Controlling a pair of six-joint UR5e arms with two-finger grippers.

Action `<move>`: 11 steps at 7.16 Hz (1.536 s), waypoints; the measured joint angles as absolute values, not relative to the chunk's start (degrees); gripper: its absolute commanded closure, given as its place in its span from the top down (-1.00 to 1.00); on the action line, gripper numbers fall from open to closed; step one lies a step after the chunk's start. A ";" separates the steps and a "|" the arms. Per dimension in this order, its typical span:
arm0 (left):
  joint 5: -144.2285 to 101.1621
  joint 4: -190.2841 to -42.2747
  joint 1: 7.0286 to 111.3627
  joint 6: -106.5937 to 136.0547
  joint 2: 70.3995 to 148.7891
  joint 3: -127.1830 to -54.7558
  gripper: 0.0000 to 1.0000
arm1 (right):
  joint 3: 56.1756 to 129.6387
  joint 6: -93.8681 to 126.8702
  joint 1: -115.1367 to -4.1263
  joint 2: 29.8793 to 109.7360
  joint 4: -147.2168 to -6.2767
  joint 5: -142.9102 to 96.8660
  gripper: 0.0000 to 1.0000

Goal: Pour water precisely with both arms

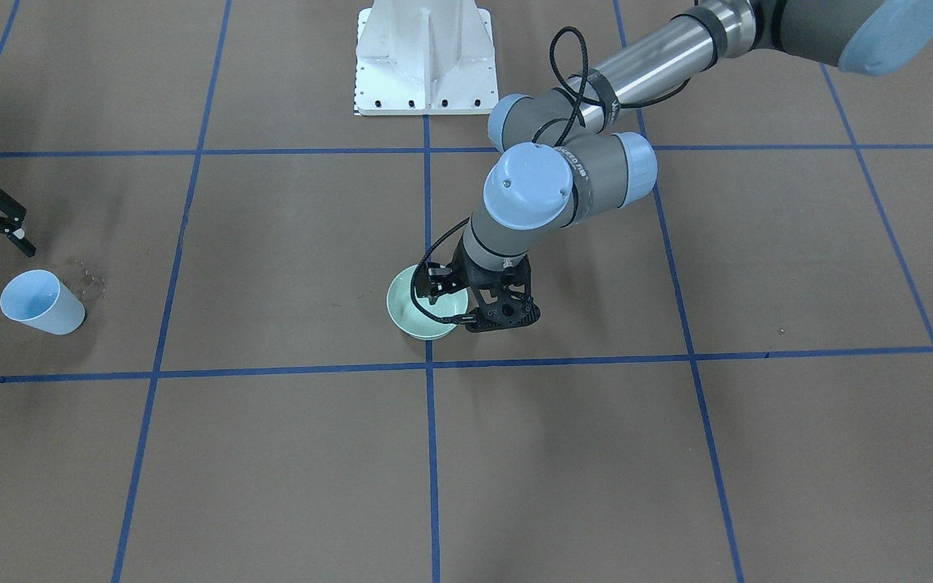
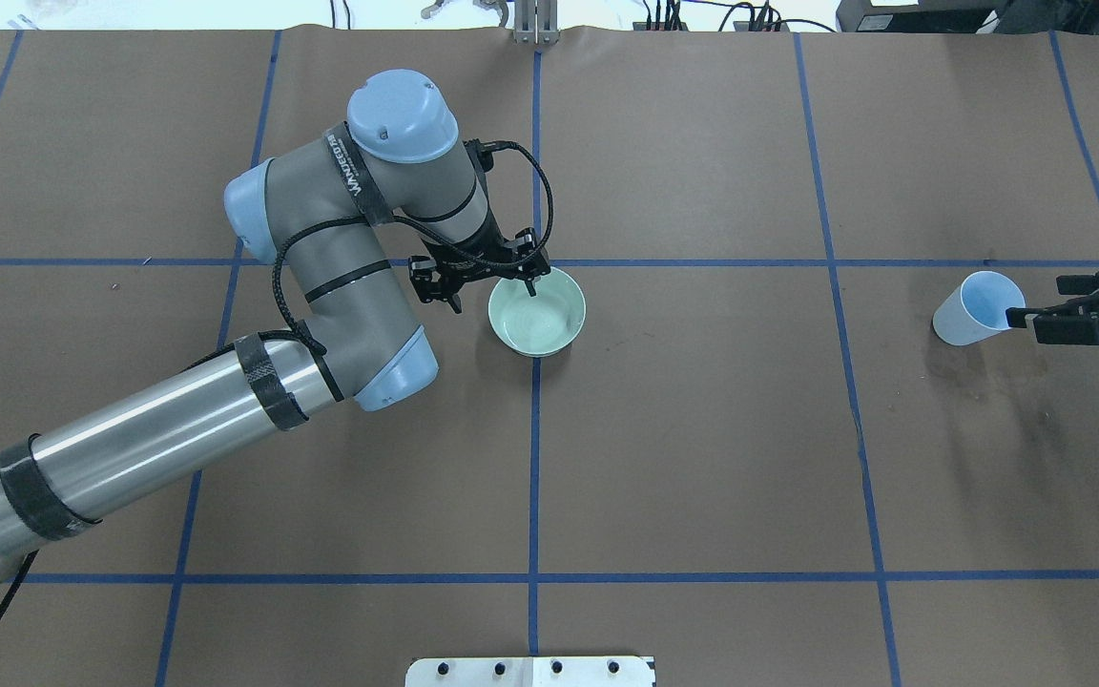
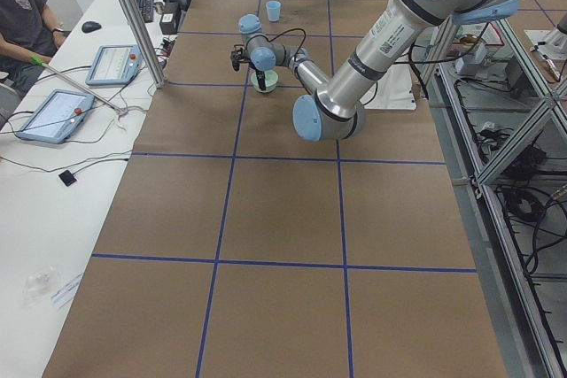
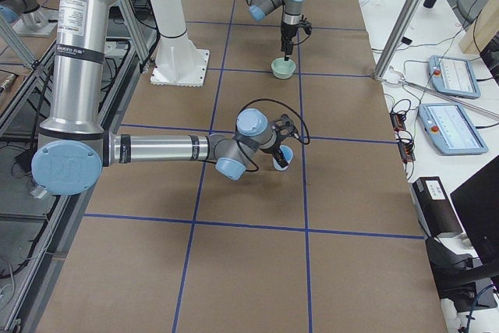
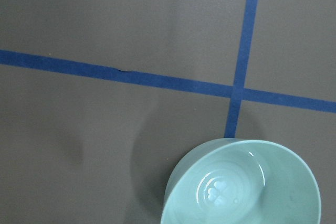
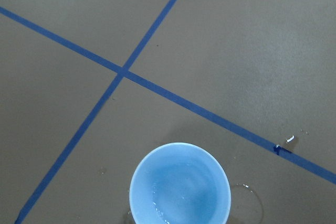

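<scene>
A pale green bowl (image 2: 549, 320) stands at the table's middle, with clear water (image 5: 218, 195) rippling at its bottom. My left gripper (image 2: 494, 294) points down with its jaws open astride the bowl's rim on my left, one finger inside and one outside. It also shows in the front view (image 1: 470, 301). A light-blue cup (image 2: 969, 310) stands far to my right, with glints of water (image 6: 160, 203) in it. My right gripper (image 2: 1039, 298) is open and empty, just above and beside the cup's rim.
Spilled drops (image 1: 90, 279) and damp marks lie on the brown paper next to the cup. The white pedestal (image 1: 424, 57) stands at my base. Blue tape lines (image 2: 535, 429) grid the table. An operator (image 3: 22, 15) and tablets sit along the far side.
</scene>
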State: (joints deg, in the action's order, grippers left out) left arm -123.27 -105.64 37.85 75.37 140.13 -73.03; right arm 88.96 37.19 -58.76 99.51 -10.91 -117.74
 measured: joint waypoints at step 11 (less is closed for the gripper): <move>-123.22 -105.65 37.97 75.41 139.83 -73.34 1.00 | 74.44 35.43 -41.12 94.91 12.09 -86.63 0.60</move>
